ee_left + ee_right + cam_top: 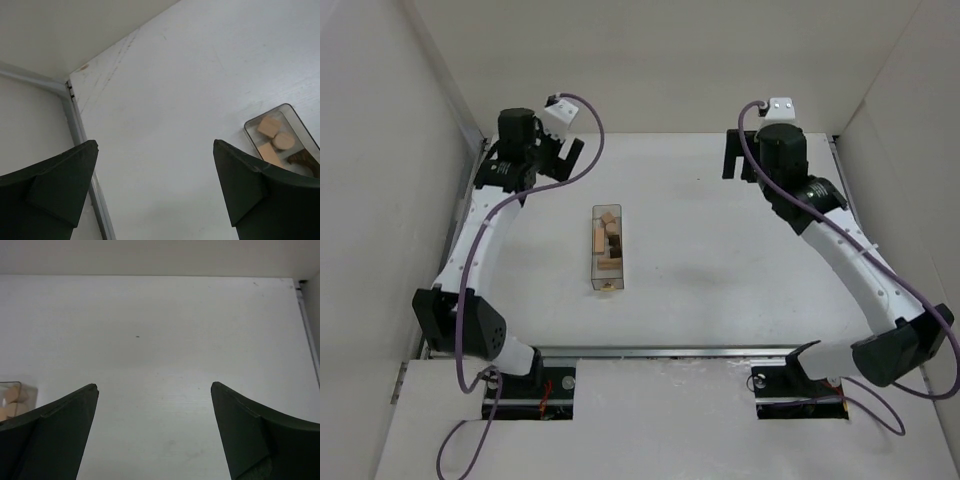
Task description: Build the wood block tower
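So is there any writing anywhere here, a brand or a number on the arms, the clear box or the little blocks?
No text can be read in any view.
The left arm and right arm have small white print on their black motors, too blurry to read; the clear box and wooden blocks show no lettering.
A red piece by the left arm's base is too small to tell if it carries a label.

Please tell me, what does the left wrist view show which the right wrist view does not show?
Only the left wrist view: the open top of the clear box, with a dark brown block and a round pale block inside.
Only the right wrist view: a small dark speck on the table. Here the box is just a sliver at the left edge.
Both: the white table, pale blocks in the box, and open jaws with nothing between them, on the left gripper and the right gripper.
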`<state>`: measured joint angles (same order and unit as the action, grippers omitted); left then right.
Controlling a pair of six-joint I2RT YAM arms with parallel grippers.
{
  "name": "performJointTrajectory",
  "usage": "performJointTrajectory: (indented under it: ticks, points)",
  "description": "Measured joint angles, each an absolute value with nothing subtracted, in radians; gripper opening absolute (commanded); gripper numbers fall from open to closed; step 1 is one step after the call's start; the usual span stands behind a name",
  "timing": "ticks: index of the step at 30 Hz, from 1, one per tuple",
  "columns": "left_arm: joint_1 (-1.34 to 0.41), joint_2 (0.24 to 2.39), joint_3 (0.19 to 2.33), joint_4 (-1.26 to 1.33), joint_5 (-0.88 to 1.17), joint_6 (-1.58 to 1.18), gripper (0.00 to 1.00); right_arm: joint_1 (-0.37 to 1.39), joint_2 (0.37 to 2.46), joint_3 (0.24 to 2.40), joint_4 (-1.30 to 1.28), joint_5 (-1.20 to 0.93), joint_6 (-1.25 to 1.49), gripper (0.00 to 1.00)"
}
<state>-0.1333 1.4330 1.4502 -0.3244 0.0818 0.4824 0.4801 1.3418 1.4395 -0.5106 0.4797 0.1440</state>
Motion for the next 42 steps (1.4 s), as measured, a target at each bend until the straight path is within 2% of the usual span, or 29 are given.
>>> performJointTrajectory:
  ticks: [5, 10, 13, 17, 23, 27, 31, 32, 35, 39, 40, 42]
  points:
    - [-0.250, 1.610, 1.686, -0.516, 0.024, 0.500, 1.00, 0.410, 1.418, 1.450, -0.425, 0.263, 0.128, 1.00]
    - [-0.329, 1.716, 1.778, -0.620, -0.133, 0.373, 1.00, 0.381, 1.483, 1.383, -0.405, 0.146, 0.162, 1.00]
    - [-0.324, 1.742, 1.799, -0.672, -0.137, 0.286, 1.00, 0.373, 1.479, 1.361, -0.403, 0.125, 0.188, 1.00]
    - [-0.312, 1.684, 1.652, -0.646, -0.047, 0.271, 1.00, 0.366, 1.443, 1.349, -0.396, 0.127, 0.229, 1.00]
    - [-0.389, 1.646, 1.357, -0.630, -0.056, 0.249, 1.00, 0.362, 1.335, 1.220, -0.381, 0.140, 0.318, 1.00]
    - [-0.383, 1.693, 1.324, -0.630, -0.051, 0.228, 1.00, 0.361, 1.320, 1.149, -0.380, 0.147, 0.384, 1.00]
    - [-0.322, 1.759, 1.325, -0.604, -0.025, 0.202, 0.76, 0.362, 1.320, 1.102, -0.384, 0.154, 0.433, 1.00]
    - [-0.306, 1.779, 1.327, -0.601, -0.004, 0.193, 0.66, 0.362, 1.320, 1.100, -0.385, 0.159, 0.443, 1.00]
    - [-0.275, 1.834, 1.337, -0.599, 0.046, 0.181, 0.53, 0.368, 1.320, 1.099, -0.384, 0.175, 0.466, 1.00]
    - [-0.271, 1.870, 1.338, -0.603, 0.115, 0.178, 0.21, 0.375, 1.321, 1.100, -0.386, 0.196, 0.470, 1.00]
    - [-0.273, 1.876, 1.338, -0.603, 0.128, 0.177, 0.04, 0.375, 1.322, 1.102, -0.389, 0.201, 0.469, 1.00]
    - [-0.274, 1.882, 1.340, -0.603, 0.140, 0.166, 0.00, 0.375, 1.326, 1.111, -0.397, 0.212, 0.467, 1.00]
